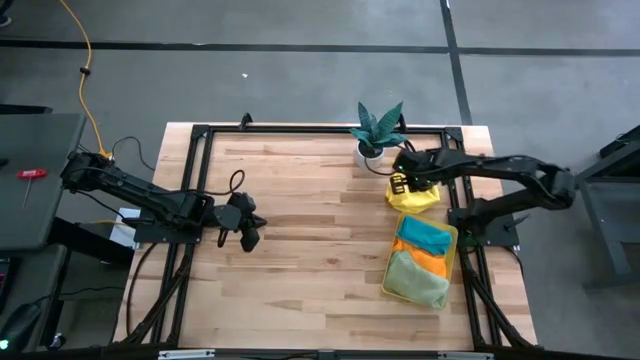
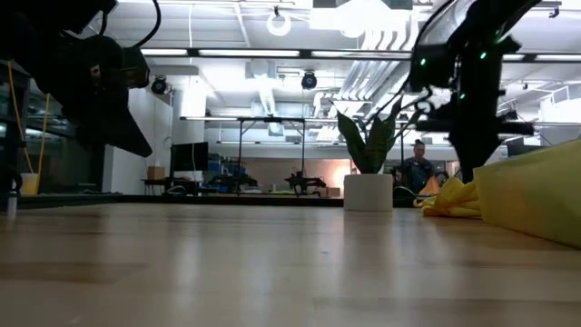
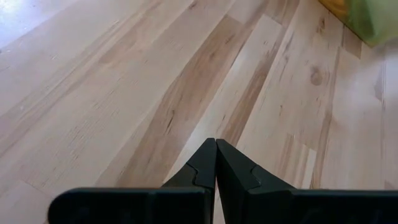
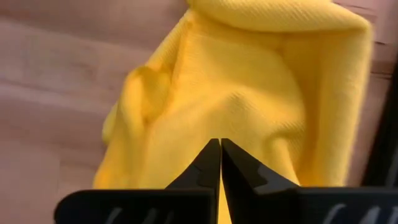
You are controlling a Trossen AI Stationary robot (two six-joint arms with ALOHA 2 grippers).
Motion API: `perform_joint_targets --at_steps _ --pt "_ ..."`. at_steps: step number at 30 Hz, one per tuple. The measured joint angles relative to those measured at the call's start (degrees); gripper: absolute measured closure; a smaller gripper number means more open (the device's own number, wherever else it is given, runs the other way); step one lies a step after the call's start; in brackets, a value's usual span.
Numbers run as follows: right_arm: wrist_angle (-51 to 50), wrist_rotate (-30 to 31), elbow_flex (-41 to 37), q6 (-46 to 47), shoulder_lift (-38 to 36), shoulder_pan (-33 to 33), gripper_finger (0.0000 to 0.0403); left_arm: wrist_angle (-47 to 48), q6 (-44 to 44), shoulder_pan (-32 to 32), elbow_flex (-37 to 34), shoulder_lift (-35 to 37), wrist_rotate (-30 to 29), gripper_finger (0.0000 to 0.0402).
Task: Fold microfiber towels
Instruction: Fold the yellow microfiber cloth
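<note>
A yellow towel lies bunched on the wooden table at the right, just beyond the tray; it also shows in the low view and the right wrist view. My right gripper points down onto its top and is shut. Teal, orange and pale green towels lie in the translucent yellow tray. My left gripper hangs shut and empty above bare wood at the table's left. My right gripper comes at the yellow towel from above, pointing down, its fingertips closed at the top of the bunched cloth. The fingers hide the pinch itself, so edge or fold, one layer or several, cannot be told. The towel's lower part rests on the table.
A small spiky green plant in a white pot stands at the far edge, close beside my right gripper. The tray wall shows in the low view. Bare wood lies across the table's middle. A black frame edges the table.
</note>
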State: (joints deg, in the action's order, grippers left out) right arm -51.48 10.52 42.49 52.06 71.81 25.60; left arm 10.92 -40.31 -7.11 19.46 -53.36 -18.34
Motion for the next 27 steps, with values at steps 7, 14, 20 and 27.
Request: perform_joint_targets --at_steps 7,14,20,27 --pt "6.54 -1.34 0.82 -2.55 8.98 0.35 0.0401 -0.24 -0.46 0.0 0.0 0.0 0.07 0.0401" --pt "8.56 -5.14 0.95 -4.02 13.46 -4.38 0.0403 -0.13 -1.05 0.0 0.0 0.0 0.82 0.0402" --pt "14.63 -6.22 0.95 -0.29 13.82 -8.26 0.0403 -0.04 -0.61 -0.02 0.0 0.0 0.89 0.0401" --pt "23.73 -7.35 0.95 5.01 15.19 -11.81 0.0403 -0.01 -0.46 -0.02 0.0 0.0 1.23 0.0401"
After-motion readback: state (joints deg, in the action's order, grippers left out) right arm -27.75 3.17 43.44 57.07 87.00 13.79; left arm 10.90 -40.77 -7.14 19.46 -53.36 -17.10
